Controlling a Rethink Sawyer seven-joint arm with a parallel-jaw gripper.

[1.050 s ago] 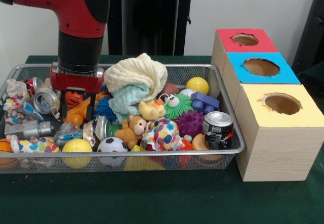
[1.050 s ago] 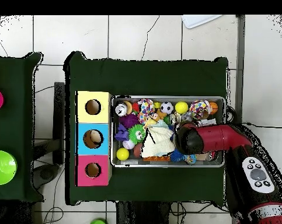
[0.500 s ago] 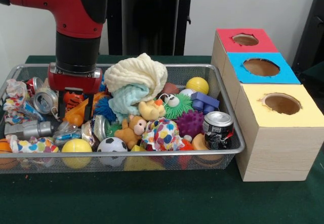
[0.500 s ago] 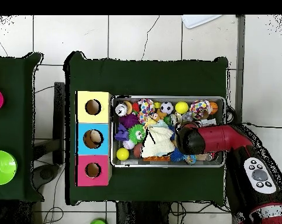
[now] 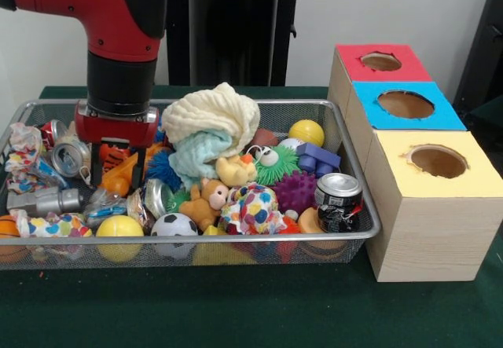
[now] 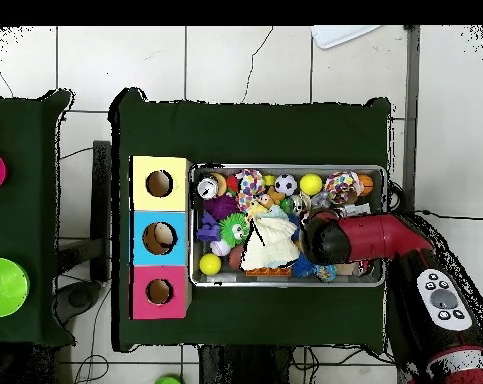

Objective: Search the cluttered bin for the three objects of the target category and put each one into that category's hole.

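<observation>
End effector (image 5: 116, 177) straddles an orange toy (image 5: 118, 181), orientation unclear.

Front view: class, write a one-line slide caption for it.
Red and black robot arm's gripper lowered among toys in a wire mesh bin, beside a wooden box with three coloured holes.

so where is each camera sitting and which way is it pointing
Front view: from above the wire bin and three-hole box, angled down across the table; the red arm drops in from above, gripper among the toys.
Overhead view: straight down on the table; the arm enters from the lower right.
Both show the bin, box and arm.
</observation>
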